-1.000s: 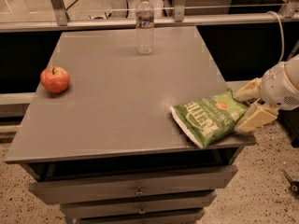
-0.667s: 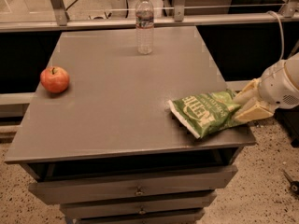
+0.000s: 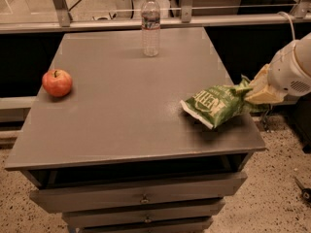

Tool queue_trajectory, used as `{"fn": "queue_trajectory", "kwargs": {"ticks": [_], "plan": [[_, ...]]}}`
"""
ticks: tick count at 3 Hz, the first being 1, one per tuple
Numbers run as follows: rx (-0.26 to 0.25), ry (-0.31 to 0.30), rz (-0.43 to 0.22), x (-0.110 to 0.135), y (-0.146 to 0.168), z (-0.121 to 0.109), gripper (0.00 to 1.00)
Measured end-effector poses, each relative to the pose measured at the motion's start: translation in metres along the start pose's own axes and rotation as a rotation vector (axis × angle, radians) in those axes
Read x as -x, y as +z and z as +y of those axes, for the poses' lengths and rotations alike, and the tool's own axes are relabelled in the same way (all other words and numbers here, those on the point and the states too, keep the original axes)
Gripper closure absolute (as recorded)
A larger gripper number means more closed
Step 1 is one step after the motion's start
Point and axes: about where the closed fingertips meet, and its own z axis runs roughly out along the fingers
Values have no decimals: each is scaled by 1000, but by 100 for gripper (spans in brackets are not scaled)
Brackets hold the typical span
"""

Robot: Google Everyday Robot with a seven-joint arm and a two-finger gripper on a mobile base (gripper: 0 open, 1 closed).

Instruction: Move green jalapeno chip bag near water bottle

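The green jalapeno chip bag (image 3: 218, 104) with white lettering hangs tilted just above the right part of the grey table (image 3: 121, 110), its left end low and its right end raised. My gripper (image 3: 256, 87) comes in from the right edge and is shut on the bag's right end. The water bottle (image 3: 150, 24), clear with a white cap and a dark label band, stands upright at the far middle of the table, well away from the bag.
A red apple (image 3: 57, 82) lies near the table's left edge. Drawers (image 3: 141, 198) sit under the tabletop. A metal rail (image 3: 146, 19) runs behind the table. The floor to the right is speckled.
The gripper has closed on the bag's right end and lifted it. The bag has tilted and risen a little from the tabletop. The bottle and apple have not moved.
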Motion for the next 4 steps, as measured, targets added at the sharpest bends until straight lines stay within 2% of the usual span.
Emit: {"fn": "queue_trajectory", "kwargs": {"ticks": [1,2,3,4], "plan": [[-30,16,27,0,-7,-5,100],[-30,16,27,0,-7,-5,100],[-93,43,-22,1,8,-35,100],[-183,72,-62,-3,21,-84,100]]}}
